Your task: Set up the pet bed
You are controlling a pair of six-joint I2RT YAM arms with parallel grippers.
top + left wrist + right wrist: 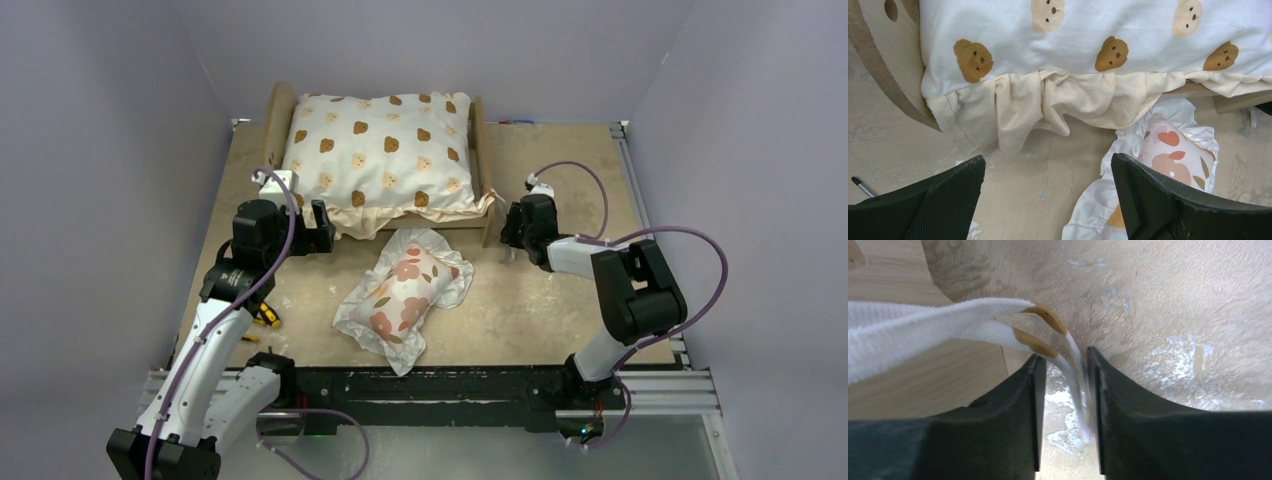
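Note:
The pet bed (277, 115), a light-wood frame, stands at the back of the table with the cream bear-print cushion (380, 150) lying in it and hiding its base. My left gripper (325, 228) is open at the cushion's near-left corner. In the left wrist view it (1048, 165) hovers over bare table just short of the cushion's ruffle (1048, 100), beside the headboard (883, 65). My right gripper (508, 228) is at the bed's near-right corner. Its jaws (1065, 365) stand narrowly apart, and the cushion's thin tie straps hang between them along the right finger, beside the wood panel (908, 380).
A small floral ruffled pillow (405, 290) lies on the table in front of the bed, between the two arms; its edge (1168, 150) is under my left gripper's right finger. A yellow-and-black tool (265, 318) lies by the left arm. A pen (860, 185) lies at the left.

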